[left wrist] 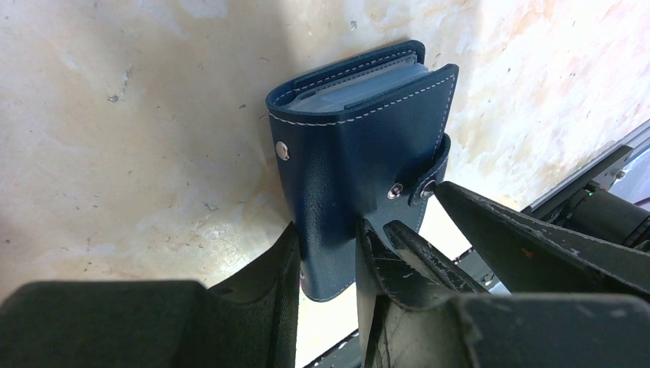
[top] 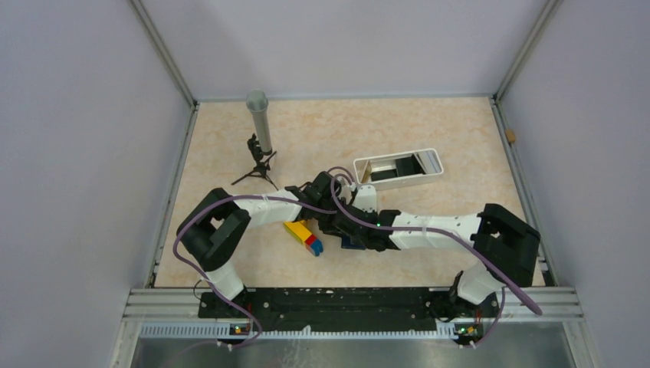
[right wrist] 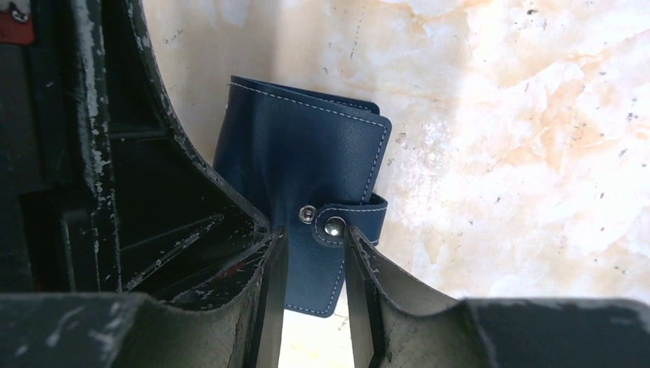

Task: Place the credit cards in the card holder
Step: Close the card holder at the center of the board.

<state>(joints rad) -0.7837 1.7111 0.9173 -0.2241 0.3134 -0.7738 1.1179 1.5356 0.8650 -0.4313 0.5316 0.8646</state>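
Over the middle of the bench (top: 429,130), from the top camera, the left arm (top: 260,208) and the right arm (top: 437,228) reach in and meet wrist to wrist. A sliver of navy shows under them: that's the card holder (top: 350,245), low against the bench, mostly hidden by the arms. Just to its left lie the toy bricks (top: 305,235), yellow, red and blue in a row. Behind the arms sits the white tray (top: 398,182), and off to the back left a grey cylinder (top: 258,119) stands over a small black tripod (top: 257,167).

Now the left wrist view, and it's a close one! The left hand (left wrist: 327,284) has the card holder's near end pinched between its two fingers (left wrist: 264,284), and the wallet rises away from the camera with the bench behind it. Pale grey-blue layers peek out of the folded far edge; sleeves or cards, I can't tell. The strap (left wrist: 433,172) curls round the right edge, and its snap sits just beside the stud (left wrist: 395,192), not over it. A dark finger (left wrist: 521,238) of the other arm comes in from the right, its tip at that snap.

Over to the right wrist view. The right hand (right wrist: 314,284) has its fingers (right wrist: 368,291) part spread, one either side of the stud and snap, with the navy cover filling the gap. The right-side finger touches the strap. Whether this hand is pinching anything, I can't tell. The left hand's black body blocks the left side and covers the wallet's edge there.
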